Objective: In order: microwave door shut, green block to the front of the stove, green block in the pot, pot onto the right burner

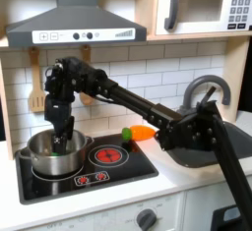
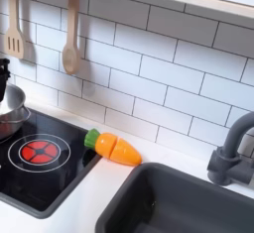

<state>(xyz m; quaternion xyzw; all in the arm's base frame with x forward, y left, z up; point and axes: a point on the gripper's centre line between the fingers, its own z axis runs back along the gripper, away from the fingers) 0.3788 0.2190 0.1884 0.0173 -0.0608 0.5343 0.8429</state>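
Reaching down into the pot (image 1: 49,151) on the stove's (image 1: 118,171) left-hand ring in the first exterior view, the gripper (image 1: 63,142) meets the green block (image 1: 67,144); jaw state unclear. Move lower and to the left within the pot.

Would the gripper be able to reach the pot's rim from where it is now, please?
Probably yes. In the first exterior view the gripper hangs down into the open top of the pot, which has no lid and nothing crowding its rim on the stove.
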